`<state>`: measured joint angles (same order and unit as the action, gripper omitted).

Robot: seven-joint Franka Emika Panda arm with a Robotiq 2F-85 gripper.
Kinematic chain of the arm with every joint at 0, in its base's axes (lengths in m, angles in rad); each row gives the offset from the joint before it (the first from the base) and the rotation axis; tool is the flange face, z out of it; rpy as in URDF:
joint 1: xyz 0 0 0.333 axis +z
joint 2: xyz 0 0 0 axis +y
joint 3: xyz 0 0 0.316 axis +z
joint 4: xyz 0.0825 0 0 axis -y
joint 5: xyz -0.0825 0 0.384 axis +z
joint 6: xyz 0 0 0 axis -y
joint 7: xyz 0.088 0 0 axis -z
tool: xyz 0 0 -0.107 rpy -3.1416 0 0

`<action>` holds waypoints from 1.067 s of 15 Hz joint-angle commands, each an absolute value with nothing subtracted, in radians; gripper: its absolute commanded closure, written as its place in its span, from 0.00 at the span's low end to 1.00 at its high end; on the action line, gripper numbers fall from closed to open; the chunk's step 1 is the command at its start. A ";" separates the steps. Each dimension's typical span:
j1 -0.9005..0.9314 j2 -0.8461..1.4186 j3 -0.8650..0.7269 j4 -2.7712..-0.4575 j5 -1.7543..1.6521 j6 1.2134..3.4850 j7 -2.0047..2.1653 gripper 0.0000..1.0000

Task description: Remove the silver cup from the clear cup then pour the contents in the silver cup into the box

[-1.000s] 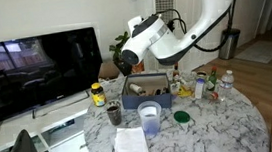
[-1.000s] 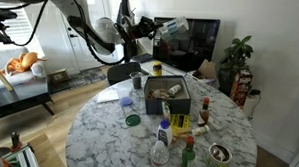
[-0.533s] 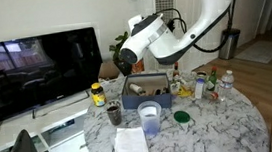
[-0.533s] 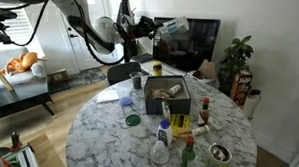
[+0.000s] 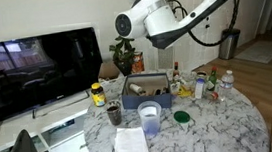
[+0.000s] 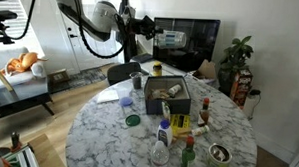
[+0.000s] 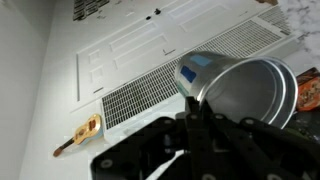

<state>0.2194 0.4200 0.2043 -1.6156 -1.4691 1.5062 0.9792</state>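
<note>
**Gripper and silver cup above the box.** The gripper (image 7: 194, 98) has its jaws clamped on the rim of the silver cup (image 7: 245, 88). We see the cup held high over the worktop (image 6: 98, 132), tipped so its long axis runs near level. The box (image 6: 174, 106) lies almost straight below the jaws, well apart, toward the worktop's edge by the screen (image 5: 35, 71). The clear cup (image 5: 150, 120) stands near the box. We judge the cup is empty and is being turned upright.
</note>
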 commanded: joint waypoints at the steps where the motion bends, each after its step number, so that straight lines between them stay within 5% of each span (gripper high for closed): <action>1: 0.175 0.330 0.213 -1.673 -1.304 1.635 0.945 0.99; 16: 0.104 0.011 0.156 -2.032 -0.571 2.232 0.735 0.99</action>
<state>0.1046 0.1308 0.1664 -1.8777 -0.7394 2.1437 0.8169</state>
